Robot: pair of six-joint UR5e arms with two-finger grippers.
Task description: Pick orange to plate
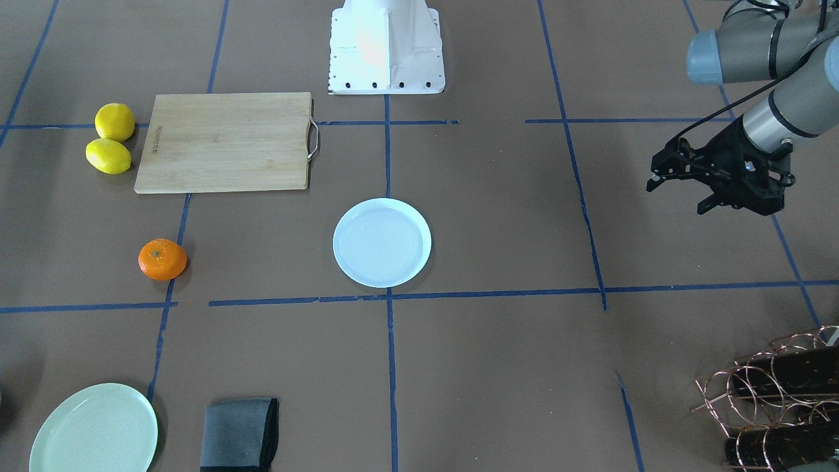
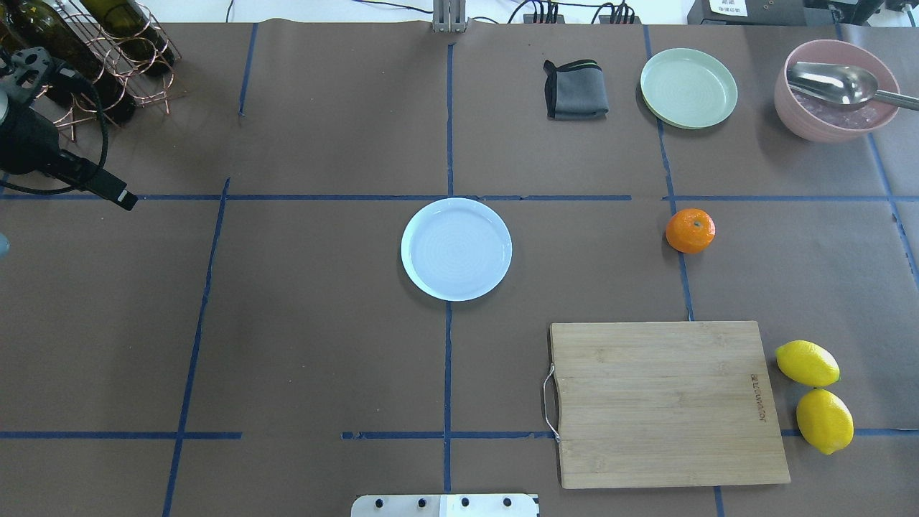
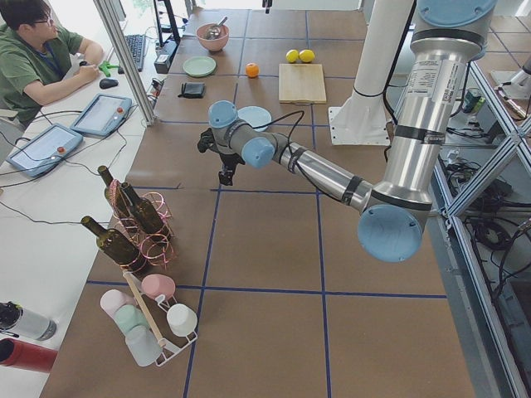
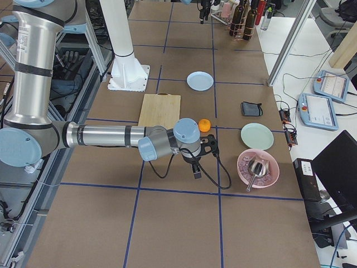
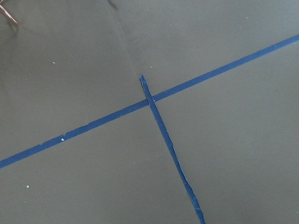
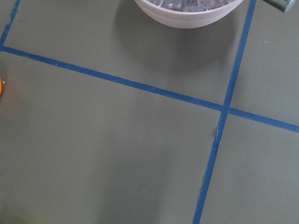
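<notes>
The orange (image 2: 690, 230) sits on the surface at the robot's right, well apart from the central plate (image 2: 456, 249), so the nearby right pincer (image 4: 211, 144), open, probably picks it while the spread left pincer (image 1: 678, 195) hangs aside.

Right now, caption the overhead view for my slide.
Orange sits apart, right of the empty white plate, not yet picked.

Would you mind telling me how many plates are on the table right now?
2. The white plate sits empty at mid-table; the pale green plate lies at the table's far edge, beside the folded grey cloth.
</notes>
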